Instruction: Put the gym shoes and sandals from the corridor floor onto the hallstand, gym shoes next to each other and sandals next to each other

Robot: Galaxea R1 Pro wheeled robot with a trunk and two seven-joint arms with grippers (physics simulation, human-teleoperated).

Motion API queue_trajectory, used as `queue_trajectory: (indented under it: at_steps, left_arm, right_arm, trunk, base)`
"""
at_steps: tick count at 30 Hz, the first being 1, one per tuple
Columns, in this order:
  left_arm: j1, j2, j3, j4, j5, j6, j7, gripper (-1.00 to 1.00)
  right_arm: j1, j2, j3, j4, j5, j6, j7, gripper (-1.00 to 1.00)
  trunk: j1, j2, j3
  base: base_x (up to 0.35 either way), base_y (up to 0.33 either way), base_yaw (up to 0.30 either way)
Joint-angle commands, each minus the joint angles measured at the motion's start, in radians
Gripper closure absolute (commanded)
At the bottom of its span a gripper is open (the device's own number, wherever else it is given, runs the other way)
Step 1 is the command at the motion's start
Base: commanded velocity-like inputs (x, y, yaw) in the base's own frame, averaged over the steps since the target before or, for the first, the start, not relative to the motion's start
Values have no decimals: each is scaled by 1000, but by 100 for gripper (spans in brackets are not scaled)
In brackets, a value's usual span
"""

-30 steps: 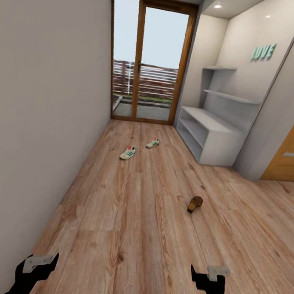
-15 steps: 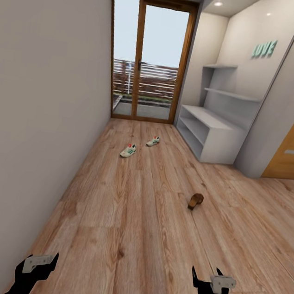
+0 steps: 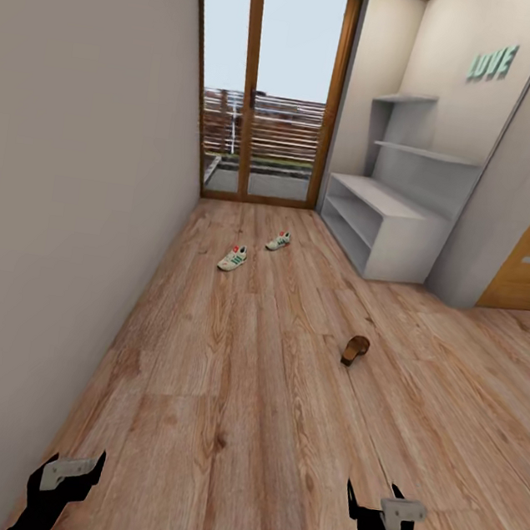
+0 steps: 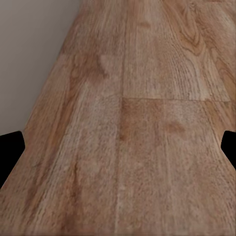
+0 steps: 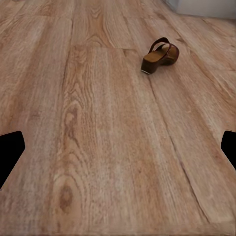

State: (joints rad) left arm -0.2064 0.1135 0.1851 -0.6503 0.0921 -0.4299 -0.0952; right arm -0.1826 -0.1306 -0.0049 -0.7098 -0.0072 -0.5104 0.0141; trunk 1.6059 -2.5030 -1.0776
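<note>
On the light brown wood-plank corridor floor (image 3: 230,395), two white green-striped gym shoes (image 3: 233,258) lie near the grey-white hallstand (image 3: 380,222); one dark brown sandal (image 3: 355,348) lies ahead of my right hand (image 3: 378,510). Both my hands are spread, empty.

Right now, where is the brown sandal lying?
In the head view, the sandal lies on the corridor floor, ahead of the right gripper, nearer than the hallstand.

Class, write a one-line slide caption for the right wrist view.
Open right claw looks over wood-plank floor toward a lone brown sandal lying ahead.
</note>
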Motion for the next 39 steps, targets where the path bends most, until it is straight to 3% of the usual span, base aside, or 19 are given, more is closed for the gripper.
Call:
queue_trajectory:
  at_steps: [1, 20, 39]
  left_arm:
    - [0, 0, 0, 0, 0, -5, 0, -100]
    - [2, 0, -1, 0, 0, -26, 0, -100]
    - [-2, -3, -4, -8, -6, -31, 0, -100]
  right_arm:
    - [0, 0, -1, 0, 0, 0, 0, -100]
    - [2, 2, -40, 0, 1, -3, 1, -100]
    - [2, 3, -43, 1, 1, -2, 0, -100]
  trunk:
    - [0, 0, -4]
    - [9, -5, -77]
    - [9, -5, -77]
  base:
    - [0, 0, 0]
    - [0, 0, 0]
    - [26, 0, 0]
